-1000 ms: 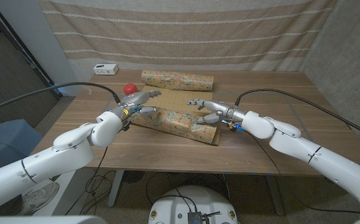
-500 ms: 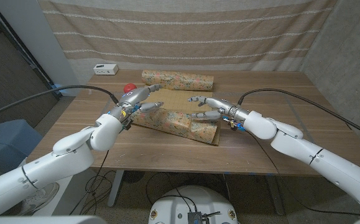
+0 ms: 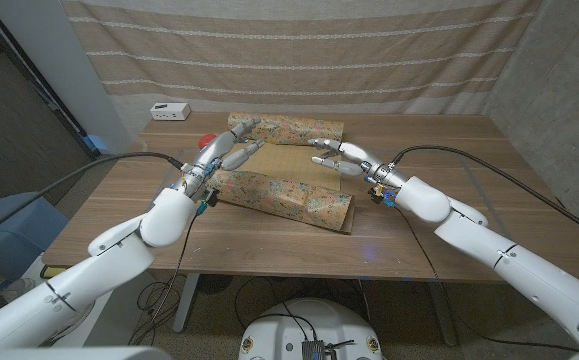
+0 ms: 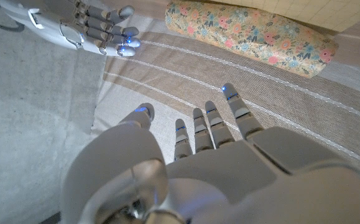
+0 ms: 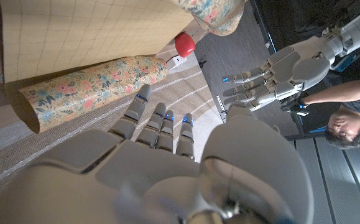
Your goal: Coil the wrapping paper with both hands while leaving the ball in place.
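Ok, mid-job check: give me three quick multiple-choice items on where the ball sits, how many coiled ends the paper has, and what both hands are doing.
1. Where is the red ball?
A. on the table beside the left hand
B. on top of the near roll
C. in the right hand

2. How many coiled ends does the wrapping paper have?
A. none
B. one
C. two

3. What state are the hands in?
A. both grip the paper
B. both hold nothing, fingers apart
C. the left pinches the ball

Answers:
1. A, the ball peeks out at the left hand, by the far roll's end.
2. C, a far roll and a near roll, flat gridded sheet between.
3. B, the left hand and right hand have spread fingers above the sheet, grasping nothing.
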Tool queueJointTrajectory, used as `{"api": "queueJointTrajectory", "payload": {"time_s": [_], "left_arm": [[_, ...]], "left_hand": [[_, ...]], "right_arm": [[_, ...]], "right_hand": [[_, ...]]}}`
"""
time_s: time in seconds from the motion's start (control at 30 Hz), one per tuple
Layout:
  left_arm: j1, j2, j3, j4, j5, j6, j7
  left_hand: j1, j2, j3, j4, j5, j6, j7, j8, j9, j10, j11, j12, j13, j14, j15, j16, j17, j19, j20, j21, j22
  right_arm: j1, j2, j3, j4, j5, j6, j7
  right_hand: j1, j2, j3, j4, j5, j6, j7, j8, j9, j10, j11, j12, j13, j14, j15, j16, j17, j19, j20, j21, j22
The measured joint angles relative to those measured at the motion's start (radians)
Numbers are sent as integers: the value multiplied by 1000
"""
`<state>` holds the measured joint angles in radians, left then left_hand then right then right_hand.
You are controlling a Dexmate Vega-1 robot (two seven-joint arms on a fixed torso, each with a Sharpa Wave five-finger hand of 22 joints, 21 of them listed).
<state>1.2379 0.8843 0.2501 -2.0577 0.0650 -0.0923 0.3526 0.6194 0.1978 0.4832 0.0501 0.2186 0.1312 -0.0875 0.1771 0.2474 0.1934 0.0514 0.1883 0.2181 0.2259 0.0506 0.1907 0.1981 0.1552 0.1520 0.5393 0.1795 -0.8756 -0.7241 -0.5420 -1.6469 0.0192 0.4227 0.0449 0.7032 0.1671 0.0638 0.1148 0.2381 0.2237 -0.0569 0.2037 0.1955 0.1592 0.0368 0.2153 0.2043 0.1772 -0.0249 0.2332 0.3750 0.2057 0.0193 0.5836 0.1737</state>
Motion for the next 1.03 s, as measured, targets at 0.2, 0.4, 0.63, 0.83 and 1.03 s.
{"api": "queueJointTrajectory", "payload": {"time_s": [0.2,0.4,0.63,0.83,1.03], "left_arm": [[-6,-61,-9,63,-89,-115,-14],[-21,-115,-13,130,-184,-208,-53],[-30,-131,-14,157,-290,-288,-121],[-97,-186,-12,308,-375,-339,-191],[-143,-198,-6,391,-431,-368,-247]], "left_hand": [[-66,4,7,61,-26,-29,1,0,-26,-46,-3,0,-11,-52,11,-10,-3,-28,-13,-18,0],[-105,-1,21,93,-30,-57,19,-4,-47,-83,-1,-4,-18,-97,7,-13,-8,-53,-37,-37,0],[-125,-1,28,102,-30,-72,33,-4,-53,-98,-5,-4,-23,-117,3,-13,-12,-61,-46,-44,0],[-131,1,32,107,-30,-80,42,-4,-57,-103,0,-4,-28,-121,-1,-13,-12,-57,-50,-48,-3],[-143,0,36,110,-30,-85,47,-4,-62,-103,0,-4,-28,-123,-2,-13,-12,-57,-50,-48,-3]], "right_arm": [[-14,16,26,9,61,19,-11],[-34,40,57,13,133,31,-21],[-51,63,88,13,159,33,-24],[-66,79,114,8,268,11,-66],[-75,89,131,-2,289,-27,-119]], "right_hand": [[-41,18,0,25,-6,10,3,0,0,20,15,0,0,9,-6,4,-8,29,-29,0,-2],[-75,32,9,42,-6,16,9,0,0,25,20,0,0,18,-7,4,-12,43,-43,0,-2],[-142,32,38,56,-6,30,23,0,0,67,55,0,-5,82,7,22,-28,141,-38,9,-2],[-160,27,51,56,-6,48,41,0,0,95,73,8,-5,109,23,26,-37,168,-25,16,-2],[-175,19,53,58,-6,59,51,0,0,100,78,8,-4,116,30,30,-41,173,-19,16,-1]]}}
